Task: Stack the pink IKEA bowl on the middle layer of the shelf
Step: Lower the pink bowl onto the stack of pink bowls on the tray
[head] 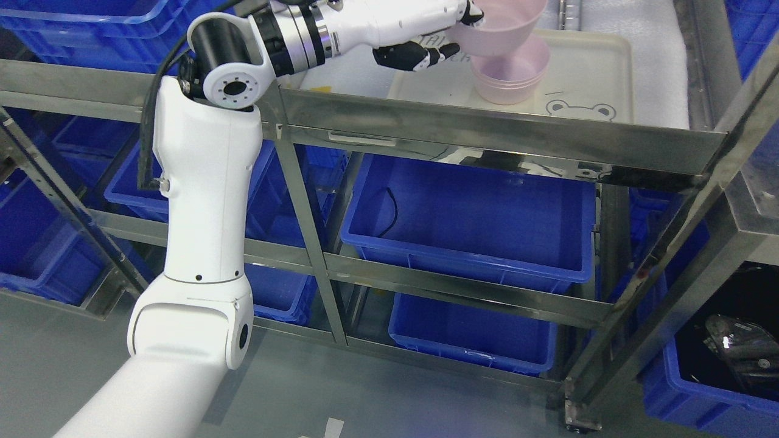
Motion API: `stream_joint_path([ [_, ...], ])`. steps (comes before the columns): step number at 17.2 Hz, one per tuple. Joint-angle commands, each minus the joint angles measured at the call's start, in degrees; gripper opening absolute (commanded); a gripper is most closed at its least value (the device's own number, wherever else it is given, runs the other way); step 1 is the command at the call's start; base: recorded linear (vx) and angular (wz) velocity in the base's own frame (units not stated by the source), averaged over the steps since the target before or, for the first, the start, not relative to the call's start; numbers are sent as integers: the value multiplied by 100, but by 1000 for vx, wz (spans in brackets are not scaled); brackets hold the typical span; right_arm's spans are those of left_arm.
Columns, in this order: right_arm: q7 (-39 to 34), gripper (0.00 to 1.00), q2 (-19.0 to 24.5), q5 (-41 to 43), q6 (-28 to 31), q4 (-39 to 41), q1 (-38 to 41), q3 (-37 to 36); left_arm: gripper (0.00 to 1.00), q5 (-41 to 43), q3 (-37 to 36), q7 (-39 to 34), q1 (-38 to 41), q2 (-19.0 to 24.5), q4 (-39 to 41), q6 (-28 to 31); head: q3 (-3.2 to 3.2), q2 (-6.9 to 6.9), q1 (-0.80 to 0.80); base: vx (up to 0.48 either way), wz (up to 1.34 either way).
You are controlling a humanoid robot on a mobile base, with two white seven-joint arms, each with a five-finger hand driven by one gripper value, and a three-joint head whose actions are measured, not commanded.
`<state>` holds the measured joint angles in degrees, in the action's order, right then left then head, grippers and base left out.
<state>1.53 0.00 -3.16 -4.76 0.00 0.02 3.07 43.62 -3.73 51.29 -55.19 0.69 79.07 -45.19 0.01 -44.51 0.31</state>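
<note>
Pink plastic bowl [505, 21], top centre of frame, pinched at rim by left hand [420, 36], fingers closed on it. Tilted above pink bowl stack [510, 79] on cream tray [602, 73]. Risk: tilt + rim-only grip, could slip or jam w/o nesting.

Steel shelving [487, 131], blue bins [475, 225], grey floor [365, 395]

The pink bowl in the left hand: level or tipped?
Tipped. The held bowl, gripped at its rim by the left hand, slants above the stacked bowls on the tray.
</note>
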Motion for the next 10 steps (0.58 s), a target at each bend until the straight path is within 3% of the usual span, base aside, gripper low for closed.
stream_joint_path([
  [1, -3, 100, -100, -1, 2, 100, 130, 1, 3, 366, 277, 205, -510, 326, -893, 19, 0, 0, 0, 48, -316],
  [8, -3, 100, -100, -1, 2, 100, 130, 1, 4, 401, -109, 75, -457, 160, -1877, 19, 0, 1, 0, 38, -217],
  [10, -3, 100, -100, -1, 2, 100, 130, 1, 4, 760, -268, 65, -440, 168, -2087, 19, 0, 2, 0, 31, -177],
])
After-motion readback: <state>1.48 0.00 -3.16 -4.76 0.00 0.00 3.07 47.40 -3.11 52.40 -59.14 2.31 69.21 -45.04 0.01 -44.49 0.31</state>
